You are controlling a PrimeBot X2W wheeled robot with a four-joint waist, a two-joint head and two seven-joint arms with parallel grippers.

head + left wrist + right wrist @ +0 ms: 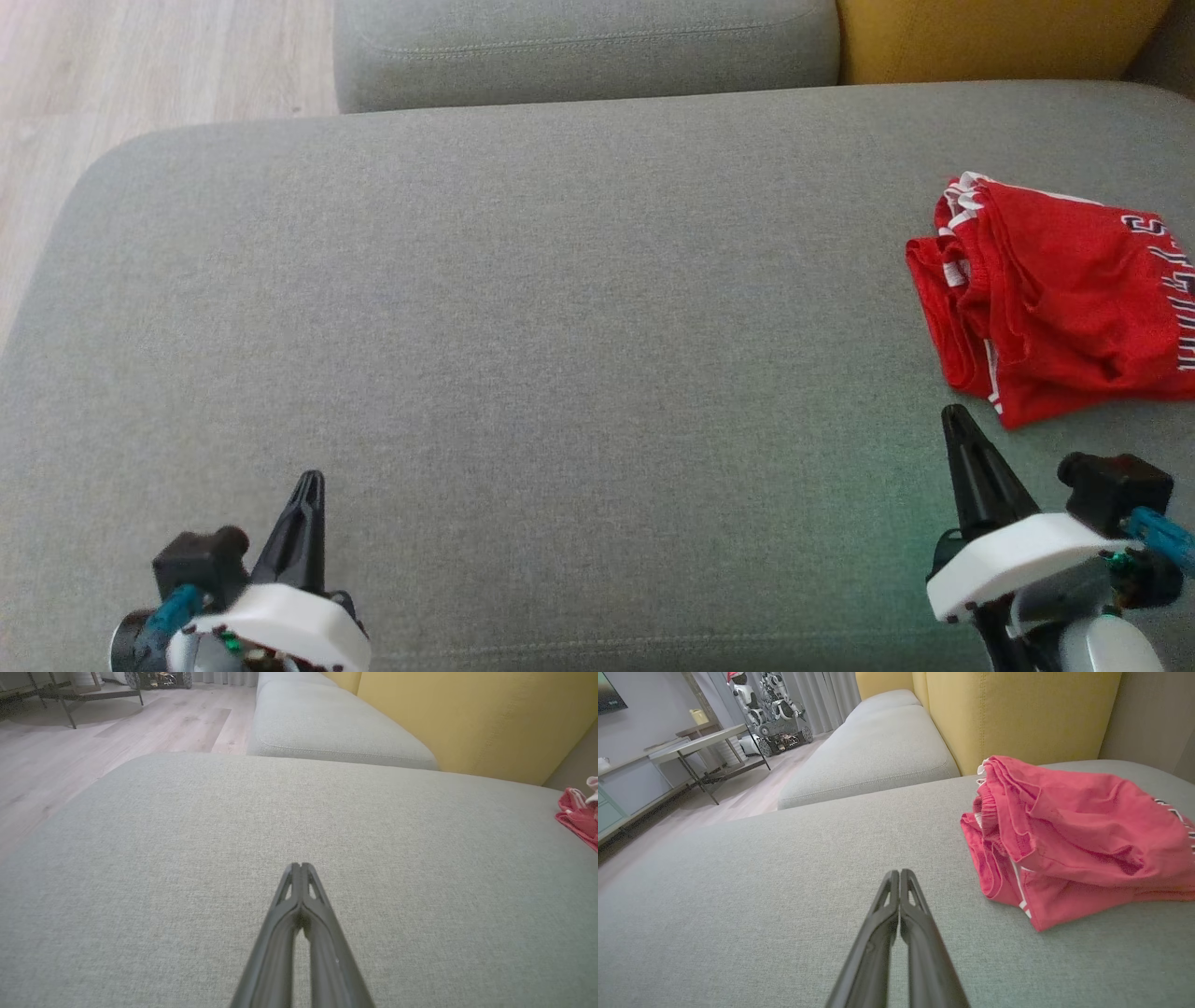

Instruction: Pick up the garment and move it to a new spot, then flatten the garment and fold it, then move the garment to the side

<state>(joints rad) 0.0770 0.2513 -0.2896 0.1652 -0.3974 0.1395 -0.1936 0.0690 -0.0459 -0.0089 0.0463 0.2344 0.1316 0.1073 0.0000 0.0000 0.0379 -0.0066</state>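
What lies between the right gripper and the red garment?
Just bare grey cushion lies between the right gripper and the garment; nothing else sits there, as the head view and the right wrist view show.

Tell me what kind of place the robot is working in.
Most likely a living room: a grey sofa with a yellow back cushion, wood-look flooring and a table further back.

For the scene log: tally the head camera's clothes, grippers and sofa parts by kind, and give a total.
Garment: 1
Grippers: 2, left gripper and right gripper, both shut and holding nothing
Grey cushions: 2, near cushion and far cushion
Yellow backrest: 1
Total: 6
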